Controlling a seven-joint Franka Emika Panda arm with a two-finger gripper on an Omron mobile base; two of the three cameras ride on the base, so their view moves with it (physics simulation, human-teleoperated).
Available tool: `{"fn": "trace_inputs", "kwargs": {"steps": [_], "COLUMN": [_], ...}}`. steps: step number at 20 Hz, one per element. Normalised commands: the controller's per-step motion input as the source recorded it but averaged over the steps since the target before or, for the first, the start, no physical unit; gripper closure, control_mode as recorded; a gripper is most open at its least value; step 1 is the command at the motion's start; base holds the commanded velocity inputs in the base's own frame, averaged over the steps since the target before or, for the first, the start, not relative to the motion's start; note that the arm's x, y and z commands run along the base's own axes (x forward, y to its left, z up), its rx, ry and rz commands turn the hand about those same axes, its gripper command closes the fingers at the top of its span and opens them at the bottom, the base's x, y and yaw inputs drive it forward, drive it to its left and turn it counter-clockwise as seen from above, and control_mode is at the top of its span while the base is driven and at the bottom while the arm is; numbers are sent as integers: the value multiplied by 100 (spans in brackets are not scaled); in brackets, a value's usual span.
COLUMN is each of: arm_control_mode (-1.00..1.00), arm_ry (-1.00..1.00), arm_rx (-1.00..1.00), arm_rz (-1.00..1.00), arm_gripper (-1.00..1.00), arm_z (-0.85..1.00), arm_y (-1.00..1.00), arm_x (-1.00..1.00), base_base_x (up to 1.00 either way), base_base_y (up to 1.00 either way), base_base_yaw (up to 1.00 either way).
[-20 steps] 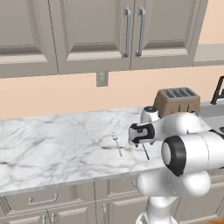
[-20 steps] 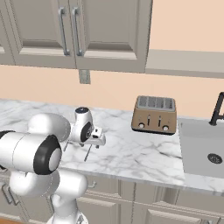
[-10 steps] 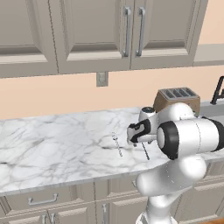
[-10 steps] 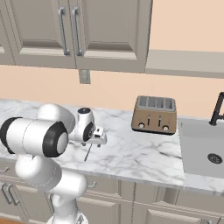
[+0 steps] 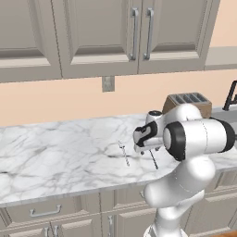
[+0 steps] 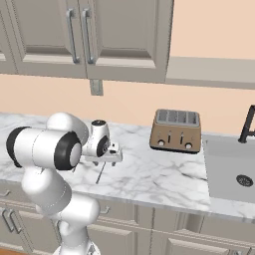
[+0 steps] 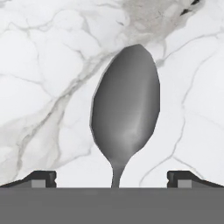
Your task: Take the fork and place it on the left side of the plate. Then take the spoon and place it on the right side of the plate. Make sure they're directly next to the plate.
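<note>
The dark grey spoon [image 7: 127, 113] lies on the white marble counter [image 5: 55, 152], its oval bowl large in the hand view and its neck running down between my fingertips [image 7: 41, 178]. My gripper [image 7: 113, 179] is open, its tips wide apart on either side of the neck. From the base views the gripper [image 5: 144, 149] [image 6: 112, 159] hangs low over the spoon's bowl end, and the spoon's handle [image 5: 153, 160] [image 6: 100, 174] sticks out toward the counter's front. The pale fork [image 5: 123, 153] lies just left of the spoon. The plate is out of view.
A brown toaster [image 5: 187, 99] [image 6: 177, 130] stands at the back right. A sink [image 6: 234, 169] with a dark faucet [image 6: 246, 124] lies further right. Upper cabinets [image 5: 102, 32] hang above; the counter's front edge [image 5: 69, 196] is near.
The arm's large upper links have swung up and to the side. The hand has stayed almost in place over the spoon; spoon and fork have not moved.
</note>
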Motion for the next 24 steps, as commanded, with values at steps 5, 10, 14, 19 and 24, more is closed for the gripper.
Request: {"fn": "trace_inputs", "kwargs": {"steps": [5, 10, 14, 19, 24], "arm_control_mode": [-100, -100, -100, -100, -100], "arm_ry": [0, 0, 0, -2, -14], "arm_rx": [0, 0, 0, 0, 1], "arm_rz": [0, 0, 0, 0, 0], "arm_gripper": [100, 100, 100, 100, 100], "arm_z": [-28, -44, -48, -32, -10], "arm_y": [6, 7, 1, -4, -1], "arm_x": [-1, -5, 0, 2, -17], "base_base_x": [0, 0, 0, 0, 0], "base_base_y": [0, 0, 0, 0, 0], "base_base_yaw": [0, 0, 0, 0, 0]}}
